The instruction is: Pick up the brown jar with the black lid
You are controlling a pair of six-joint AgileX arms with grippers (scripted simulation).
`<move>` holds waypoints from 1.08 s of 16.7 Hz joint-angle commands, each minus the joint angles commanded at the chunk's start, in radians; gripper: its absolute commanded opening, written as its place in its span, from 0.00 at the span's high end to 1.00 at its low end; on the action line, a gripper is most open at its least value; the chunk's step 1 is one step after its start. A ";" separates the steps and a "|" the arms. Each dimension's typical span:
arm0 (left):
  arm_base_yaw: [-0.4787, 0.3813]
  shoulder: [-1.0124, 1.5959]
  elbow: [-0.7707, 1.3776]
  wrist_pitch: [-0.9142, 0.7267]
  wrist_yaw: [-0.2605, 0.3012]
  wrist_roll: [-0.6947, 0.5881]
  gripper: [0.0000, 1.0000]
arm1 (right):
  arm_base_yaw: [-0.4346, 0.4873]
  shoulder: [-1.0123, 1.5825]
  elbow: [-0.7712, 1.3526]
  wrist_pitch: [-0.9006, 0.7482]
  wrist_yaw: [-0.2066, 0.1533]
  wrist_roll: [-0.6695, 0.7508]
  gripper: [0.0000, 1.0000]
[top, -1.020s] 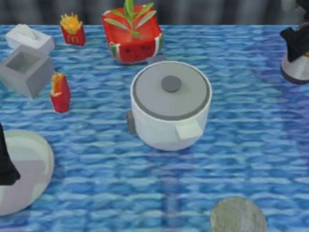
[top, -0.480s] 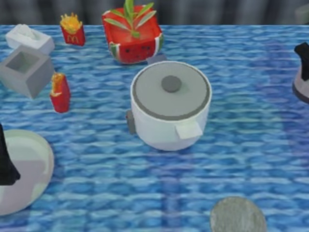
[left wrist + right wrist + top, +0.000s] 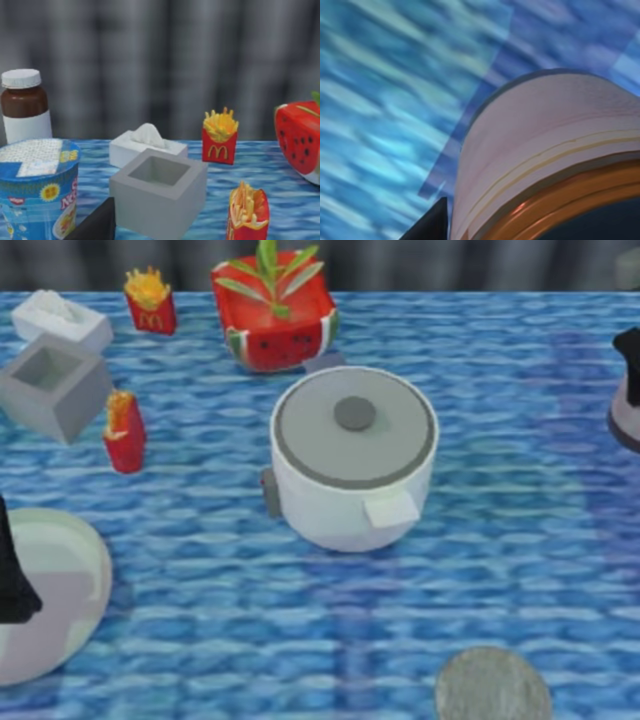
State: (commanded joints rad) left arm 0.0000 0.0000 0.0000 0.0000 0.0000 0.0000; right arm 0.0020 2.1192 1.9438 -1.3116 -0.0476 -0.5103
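The brown jar (image 3: 622,420) hangs at the far right edge of the top view, only its pale body showing, with my right gripper (image 3: 630,352) dark on top of it and shut on it. Its shadow lies on the blue cloth to the left. In the right wrist view the jar (image 3: 545,135) fills the lower right of the frame: wide white label, amber shoulder, and a dark edge of the black lid (image 3: 605,225) at the corner. One black finger (image 3: 431,224) lies against the label. My left gripper (image 3: 14,580) is parked at the left edge, open.
A big white pot with grey lid (image 3: 352,455) stands mid-table. Behind it are a watermelon planter (image 3: 272,320), fries boxes (image 3: 124,435) (image 3: 150,302), a grey cube (image 3: 52,385) and a tissue box (image 3: 60,318). A white plate (image 3: 70,590) and grey disc (image 3: 492,685) lie in front.
My right gripper carried the jar rightward toward the edge of the top view a second ago; over the last half second it has barely moved. The left arm is still.
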 joint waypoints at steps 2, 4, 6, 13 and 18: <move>0.000 0.000 0.000 0.000 0.000 0.000 0.00 | 0.016 0.002 -0.006 0.010 0.004 0.035 1.00; 0.000 0.000 0.000 0.000 0.000 0.000 0.00 | 0.045 0.003 -0.022 0.030 0.011 0.112 1.00; 0.000 0.000 0.000 0.000 0.000 0.000 0.00 | 0.083 0.004 -0.047 0.058 0.022 0.219 1.00; 0.000 0.000 0.000 0.000 0.000 0.000 0.00 | 0.239 0.010 -0.159 0.168 0.064 0.695 1.00; 0.000 0.000 0.000 0.000 0.000 0.000 0.00 | 0.288 0.002 -0.193 0.209 0.078 0.808 1.00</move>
State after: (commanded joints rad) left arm 0.0000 0.0000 0.0000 0.0000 0.0000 0.0000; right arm 0.2899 2.1209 1.7505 -1.1025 0.0303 0.2981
